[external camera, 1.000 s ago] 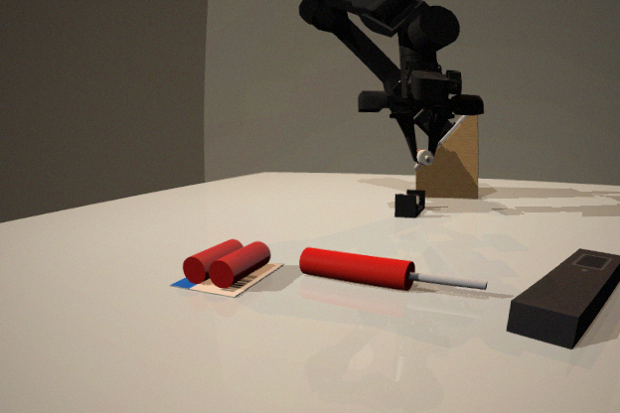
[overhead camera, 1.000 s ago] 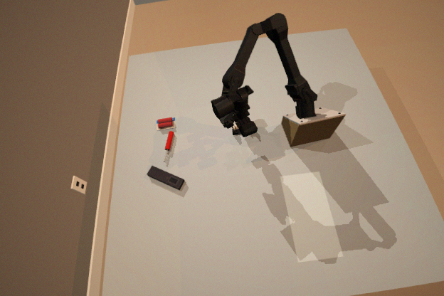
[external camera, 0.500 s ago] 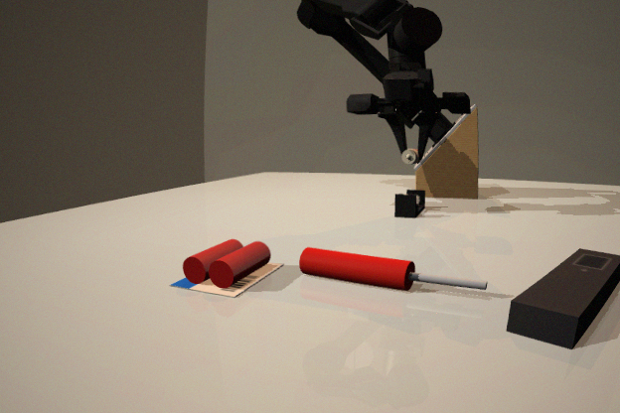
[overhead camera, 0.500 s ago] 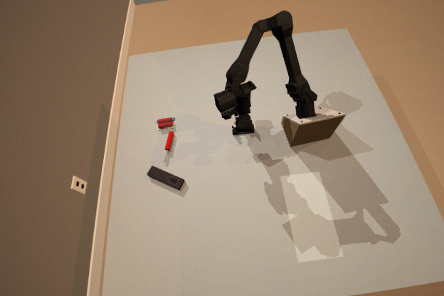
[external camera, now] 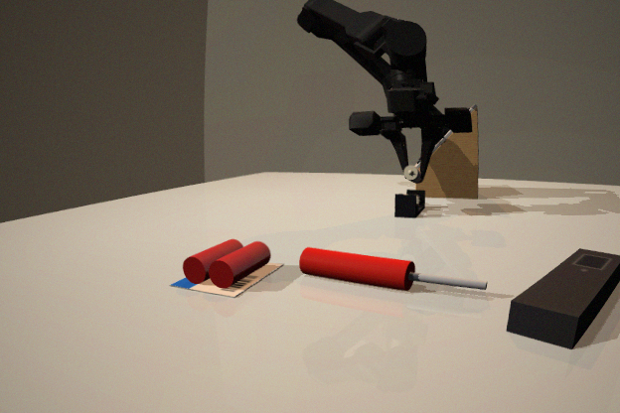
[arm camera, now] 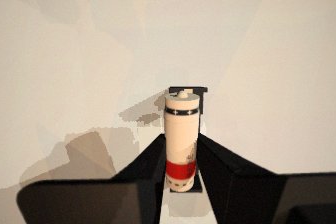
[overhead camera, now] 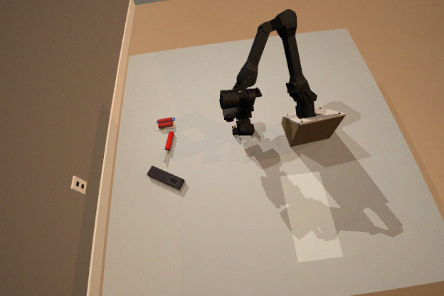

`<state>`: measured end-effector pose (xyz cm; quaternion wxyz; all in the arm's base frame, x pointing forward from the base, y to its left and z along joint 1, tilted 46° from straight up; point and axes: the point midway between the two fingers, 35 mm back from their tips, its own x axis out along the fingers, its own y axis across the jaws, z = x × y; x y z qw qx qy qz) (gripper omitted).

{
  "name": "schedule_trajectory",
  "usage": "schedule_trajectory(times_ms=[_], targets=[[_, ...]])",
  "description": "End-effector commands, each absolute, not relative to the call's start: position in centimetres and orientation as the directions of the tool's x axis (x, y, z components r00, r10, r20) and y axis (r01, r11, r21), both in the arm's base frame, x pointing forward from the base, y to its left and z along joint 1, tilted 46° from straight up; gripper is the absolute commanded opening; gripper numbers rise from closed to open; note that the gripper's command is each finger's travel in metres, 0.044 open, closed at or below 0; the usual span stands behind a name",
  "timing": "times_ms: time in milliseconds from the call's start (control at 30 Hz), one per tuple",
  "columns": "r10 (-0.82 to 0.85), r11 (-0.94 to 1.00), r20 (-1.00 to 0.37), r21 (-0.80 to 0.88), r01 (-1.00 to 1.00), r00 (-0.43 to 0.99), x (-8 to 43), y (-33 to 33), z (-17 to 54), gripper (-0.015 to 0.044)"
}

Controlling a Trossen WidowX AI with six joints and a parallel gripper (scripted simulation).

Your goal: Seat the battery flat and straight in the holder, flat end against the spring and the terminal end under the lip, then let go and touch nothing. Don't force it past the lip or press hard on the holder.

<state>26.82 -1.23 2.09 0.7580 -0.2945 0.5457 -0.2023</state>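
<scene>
Two black fingers of the gripper [arm camera: 180,172] are clamped on the battery [arm camera: 180,140], which lies lengthwise between them in the wrist view, its cream body crossed by a red band near the camera and its small terminal nub pointing away. Just past that terminal end sits the holder [arm camera: 189,91], a small black bracket on the pale table [arm camera: 285,75]; part of it also shows beneath the battery's near end, so the battery hangs directly above the holder and roughly in line with it. From the exterior view the battery's round end [external camera: 411,172] hangs above the holder [external camera: 409,203], with a clear gap of air between them, not yet seated. Beside the holder, behind it in that view, stands the tan wedge base [external camera: 454,164] of the arm. Well apart from the holder, toward the camera, lie a pair of red cylinders [external camera: 227,262] on a card, a red-handled tool [external camera: 358,268] and a black box [external camera: 566,295].
</scene>
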Motion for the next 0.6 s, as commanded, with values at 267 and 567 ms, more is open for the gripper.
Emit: schedule_trajectory(times_ms=[267, 567], targets=[[-0.602, 0.741, -0.684, -0.671, -0.030, 0.413, 27.04, -2.56, 1.82, 0.0067], [-0.582, 0.746, -0.676, -0.665, -0.034, 0.451, 27.05, -2.77, 1.24, 0.0067]])
